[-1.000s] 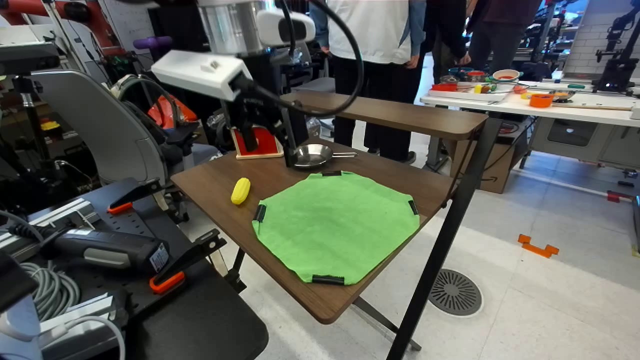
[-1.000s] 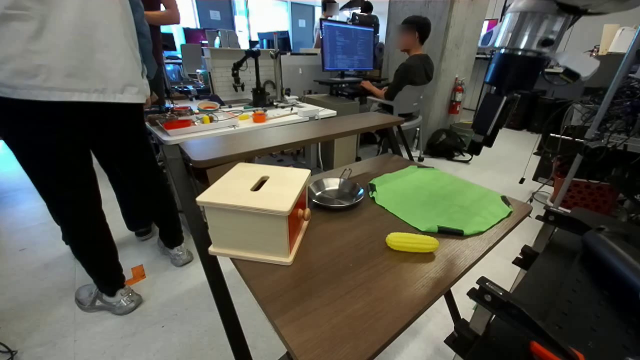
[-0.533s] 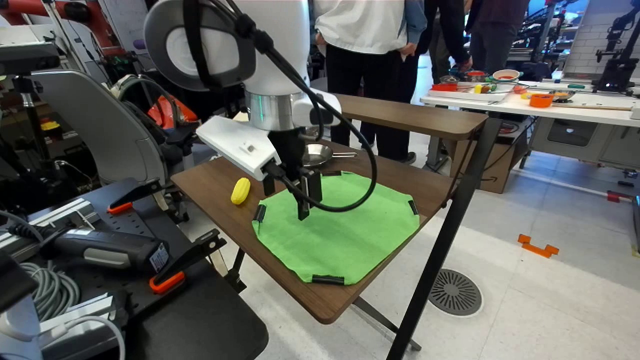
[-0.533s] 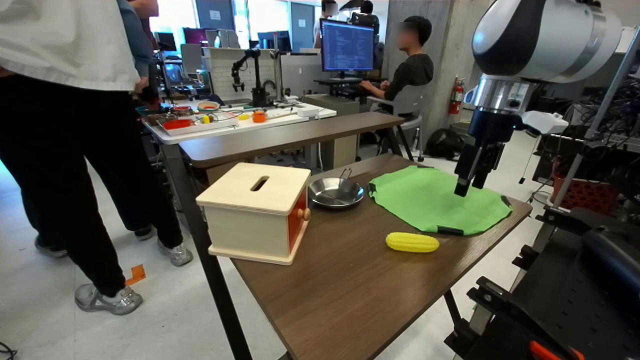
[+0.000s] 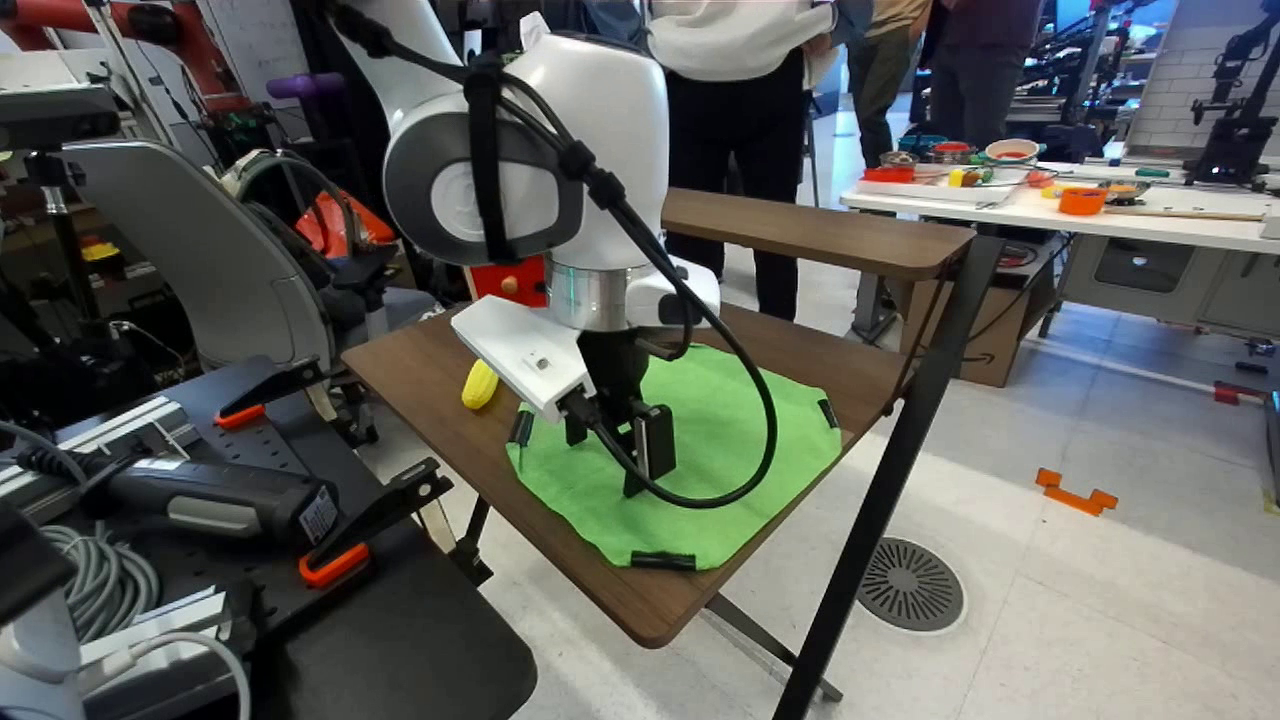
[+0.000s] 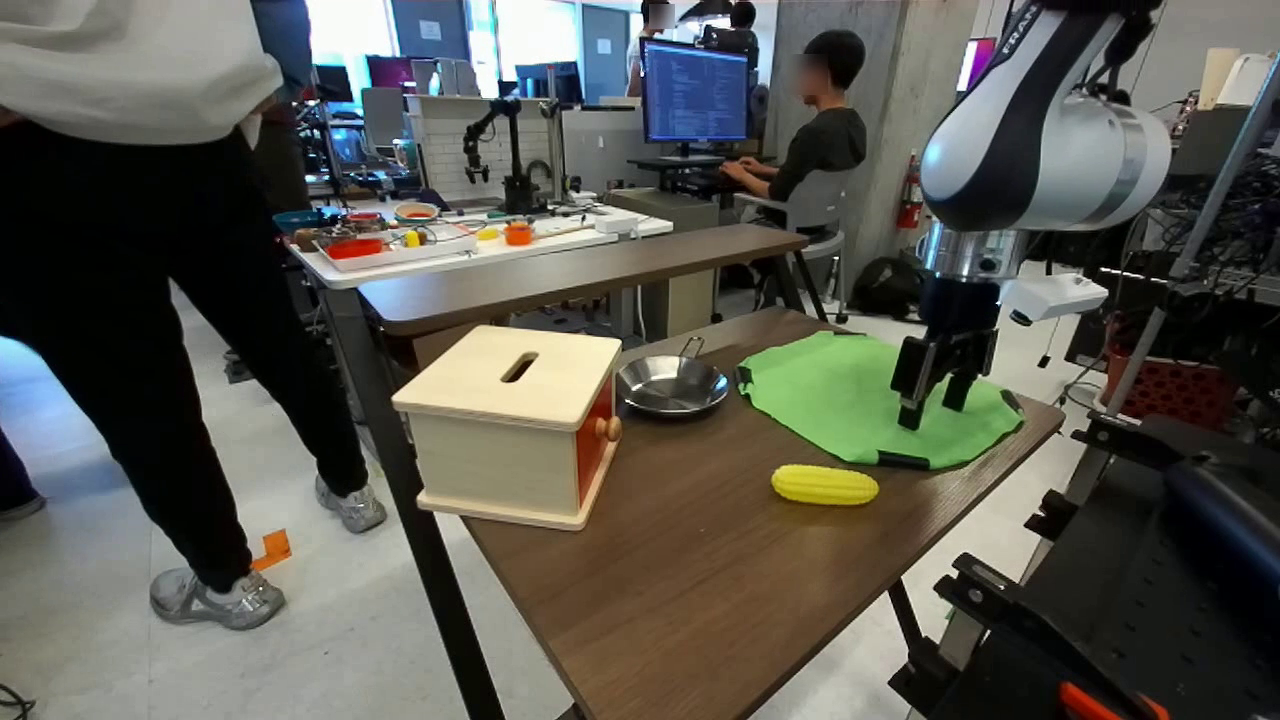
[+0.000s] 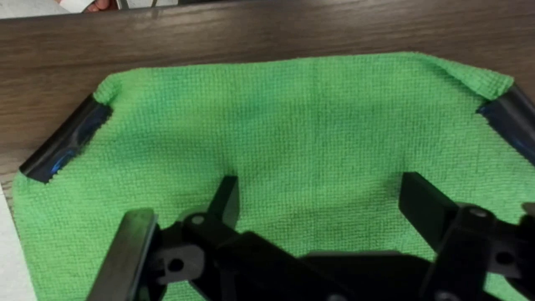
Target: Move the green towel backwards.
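The towel (image 7: 317,133) is matt, woven cloth.

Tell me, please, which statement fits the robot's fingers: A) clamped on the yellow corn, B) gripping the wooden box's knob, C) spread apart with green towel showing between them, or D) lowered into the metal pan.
C, as the wrist view shows the fingers well apart, with the green towel visible in the gap between them.
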### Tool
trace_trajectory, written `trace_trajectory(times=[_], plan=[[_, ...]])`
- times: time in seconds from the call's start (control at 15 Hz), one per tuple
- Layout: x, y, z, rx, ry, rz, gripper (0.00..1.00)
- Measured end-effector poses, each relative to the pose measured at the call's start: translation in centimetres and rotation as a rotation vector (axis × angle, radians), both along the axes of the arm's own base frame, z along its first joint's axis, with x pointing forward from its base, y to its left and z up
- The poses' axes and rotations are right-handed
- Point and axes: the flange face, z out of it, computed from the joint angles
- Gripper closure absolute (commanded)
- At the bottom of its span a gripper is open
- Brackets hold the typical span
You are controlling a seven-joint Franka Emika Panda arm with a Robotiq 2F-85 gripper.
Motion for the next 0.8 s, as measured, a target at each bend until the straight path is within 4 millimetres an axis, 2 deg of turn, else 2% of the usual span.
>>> trace_trajectory(times=[0.53,0.8], plan=[[3.1,-0.6,-0.5,-0.053,0.016,-0.094,0.00],[4.9,-1.2,-1.6,-0.060,0.051,-0.121,0.00]])
